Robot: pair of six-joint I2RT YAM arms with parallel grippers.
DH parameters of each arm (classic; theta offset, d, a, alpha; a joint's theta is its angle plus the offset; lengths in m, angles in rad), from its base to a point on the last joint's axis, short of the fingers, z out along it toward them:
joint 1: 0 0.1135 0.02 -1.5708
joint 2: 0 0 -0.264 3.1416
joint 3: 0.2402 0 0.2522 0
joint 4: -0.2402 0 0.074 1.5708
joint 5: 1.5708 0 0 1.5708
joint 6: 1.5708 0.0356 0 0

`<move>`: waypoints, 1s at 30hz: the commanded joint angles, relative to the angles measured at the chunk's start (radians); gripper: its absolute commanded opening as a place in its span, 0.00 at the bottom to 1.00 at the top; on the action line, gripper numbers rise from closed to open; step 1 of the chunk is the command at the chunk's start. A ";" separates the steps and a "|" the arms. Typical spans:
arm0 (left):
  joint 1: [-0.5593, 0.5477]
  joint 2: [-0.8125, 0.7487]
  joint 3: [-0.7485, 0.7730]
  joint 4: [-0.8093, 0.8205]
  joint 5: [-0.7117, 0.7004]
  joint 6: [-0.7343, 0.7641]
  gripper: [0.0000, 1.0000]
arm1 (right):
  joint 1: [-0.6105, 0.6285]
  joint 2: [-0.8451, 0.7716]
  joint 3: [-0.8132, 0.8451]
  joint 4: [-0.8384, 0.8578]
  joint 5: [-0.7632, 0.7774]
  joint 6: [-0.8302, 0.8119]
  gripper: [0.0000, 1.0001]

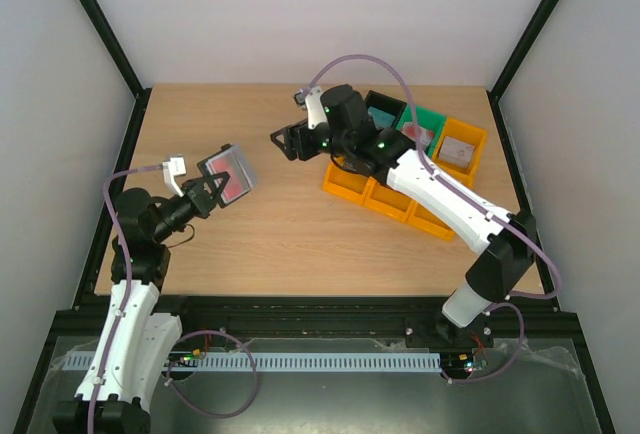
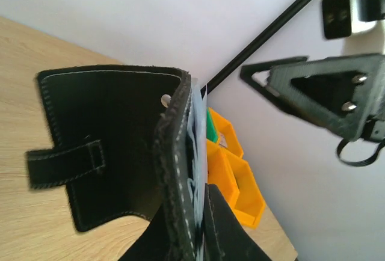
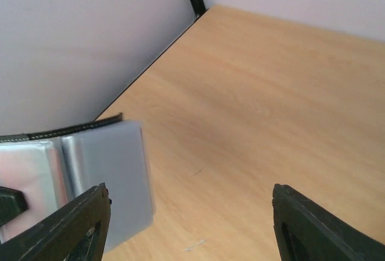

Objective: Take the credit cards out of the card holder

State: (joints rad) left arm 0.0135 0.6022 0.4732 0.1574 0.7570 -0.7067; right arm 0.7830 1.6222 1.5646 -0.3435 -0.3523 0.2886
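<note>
The black card holder (image 1: 228, 176) is lifted above the left half of the table, opened toward the camera, and my left gripper (image 1: 210, 192) is shut on its lower edge. A reddish credit card (image 1: 234, 187) shows inside it under a pale grey leaf. In the left wrist view the card holder (image 2: 114, 147) takes up the left and middle of the frame with its side tab at the left. Clear sleeves are pinched at my left gripper (image 2: 201, 237). My right gripper (image 1: 287, 142) hangs open just right of the holder, touching nothing. In the right wrist view my right gripper (image 3: 192, 219) stands wide apart over bare wood, with the holder's pale leaf (image 3: 114, 177) at the left.
A row of yellow bins (image 1: 372, 192) lies under my right arm. Behind it stand a green bin (image 1: 428, 122), a black bin (image 1: 384, 108) and a yellow bin (image 1: 463, 149) with a grey block. Black frame posts edge the table.
</note>
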 commanded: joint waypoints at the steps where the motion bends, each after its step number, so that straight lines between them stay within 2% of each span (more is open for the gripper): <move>1: -0.001 -0.015 0.024 0.015 0.020 0.091 0.02 | 0.011 -0.050 0.089 -0.138 0.035 -0.138 0.79; 3: -0.004 -0.015 0.038 0.018 0.068 0.173 0.02 | 0.013 -0.059 0.087 -0.131 -0.143 -0.185 0.90; 5: -0.008 -0.020 0.078 -0.033 0.129 0.329 0.02 | 0.013 -0.076 0.066 -0.093 -0.290 -0.209 0.94; 8: -0.014 -0.027 0.147 -0.159 0.128 0.530 0.02 | 0.013 -0.106 0.034 -0.013 -0.301 -0.182 0.93; 10: -0.014 -0.025 0.172 -0.181 0.074 0.515 0.02 | 0.014 -0.122 0.009 0.044 -0.288 -0.138 0.89; 14: -0.019 -0.023 0.156 -0.062 0.179 0.383 0.02 | 0.062 -0.130 -0.074 0.209 -0.339 -0.014 0.70; 16: -0.021 -0.024 0.146 -0.018 0.177 0.332 0.02 | 0.103 -0.113 -0.075 0.216 -0.323 -0.020 0.63; 19: -0.022 -0.024 0.150 -0.018 0.169 0.332 0.02 | 0.127 -0.089 -0.077 0.225 -0.317 0.001 0.55; 26: -0.027 -0.034 0.147 0.008 0.222 0.340 0.02 | 0.136 -0.059 -0.077 0.241 -0.327 0.007 0.52; 30: -0.027 -0.044 0.157 -0.049 0.223 0.400 0.02 | 0.119 -0.068 -0.041 0.190 -0.363 -0.047 0.53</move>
State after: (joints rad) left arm -0.0082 0.5781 0.6212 0.0891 0.9295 -0.3649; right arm 0.9207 1.5501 1.4822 -0.1448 -0.6811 0.2810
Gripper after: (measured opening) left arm 0.056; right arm 0.515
